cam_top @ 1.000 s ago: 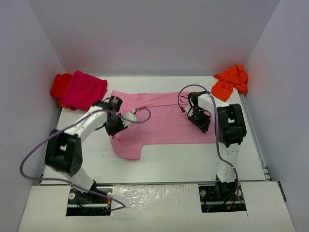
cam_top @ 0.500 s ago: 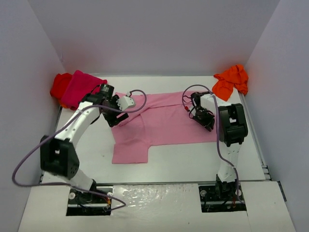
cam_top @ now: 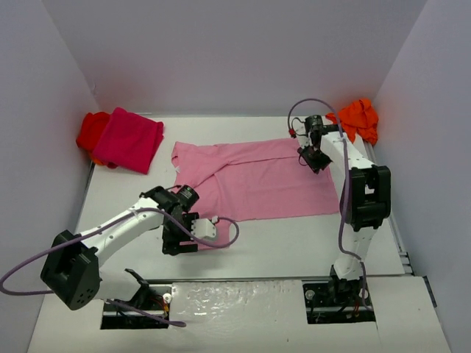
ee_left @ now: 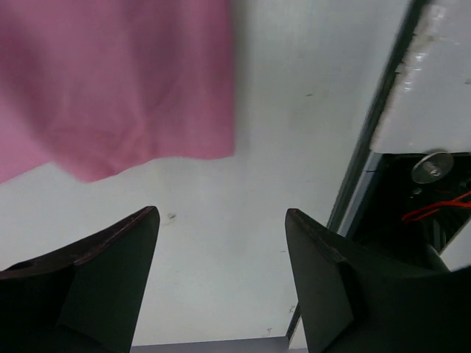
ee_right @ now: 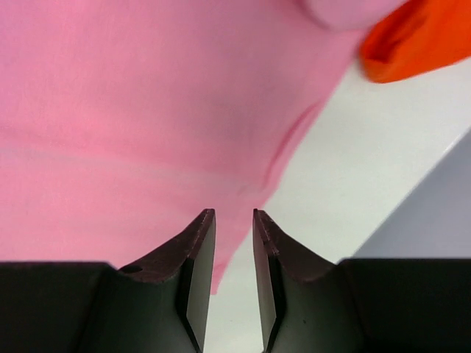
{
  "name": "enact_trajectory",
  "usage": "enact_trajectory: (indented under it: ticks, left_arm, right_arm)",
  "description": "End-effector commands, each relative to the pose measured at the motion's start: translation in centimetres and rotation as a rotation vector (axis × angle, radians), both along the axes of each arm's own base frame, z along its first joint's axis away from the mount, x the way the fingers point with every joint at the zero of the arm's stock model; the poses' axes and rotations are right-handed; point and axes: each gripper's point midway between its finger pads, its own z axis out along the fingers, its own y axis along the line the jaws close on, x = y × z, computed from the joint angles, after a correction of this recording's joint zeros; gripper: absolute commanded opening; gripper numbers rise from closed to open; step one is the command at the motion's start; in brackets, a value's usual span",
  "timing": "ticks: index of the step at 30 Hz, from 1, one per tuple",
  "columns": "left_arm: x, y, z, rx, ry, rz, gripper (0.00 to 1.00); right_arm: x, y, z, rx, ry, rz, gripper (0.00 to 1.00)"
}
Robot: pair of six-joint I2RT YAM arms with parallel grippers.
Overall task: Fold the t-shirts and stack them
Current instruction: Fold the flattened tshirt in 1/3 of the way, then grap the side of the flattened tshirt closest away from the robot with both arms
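The light pink t-shirt (cam_top: 257, 180) lies spread flat mid-table. The folded magenta t-shirt (cam_top: 131, 138) lies on the red one (cam_top: 91, 129) at the far left. The orange t-shirt (cam_top: 355, 119) is bunched at the far right. My left gripper (cam_top: 182, 237) is open and empty over bare table, just near of the pink shirt's left corner (ee_left: 110, 81). My right gripper (cam_top: 316, 157) hovers over the pink shirt's far right corner (ee_right: 147, 95). Its jaws stand only narrowly apart with nothing between them. The orange shirt (ee_right: 412, 37) shows beyond it.
White walls close in the table at the back and both sides. The table's near edge with a dark slot (ee_left: 412, 206) is close to the right of the left gripper. Purple cables loop from both arms.
My left arm swung from the shirt's left side down toward the near edge. The pink flap that stuck out toward me still does. My right gripper moved toward the far right corner.
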Motion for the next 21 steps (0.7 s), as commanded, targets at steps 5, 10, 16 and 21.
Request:
enact_trajectory:
  ticks: [5,10,16,21]
  left_arm:
    - [-2.1,-1.7,-2.5,0.035,-0.066,-0.077,0.69]
    - [-1.9,-1.8,-3.8,0.043,-0.091,-0.09,0.69]
    - [-0.6,-3.0,-4.8,0.01,-0.142,-0.06,0.7]
    - [0.0,-3.8,-5.6,0.016,-0.128,-0.029,0.66]
  right_arm:
    - [1.5,-1.4,9.0,0.1,-0.241,-0.043,0.27]
    - [0.3,-1.2,8.2,0.116,-0.214,-0.04,0.27]
    - [-0.5,-1.2,8.2,0.118,-0.212,-0.043,0.27]
    - [-1.0,-0.3,8.6,0.164,-0.218,-0.028,0.26]
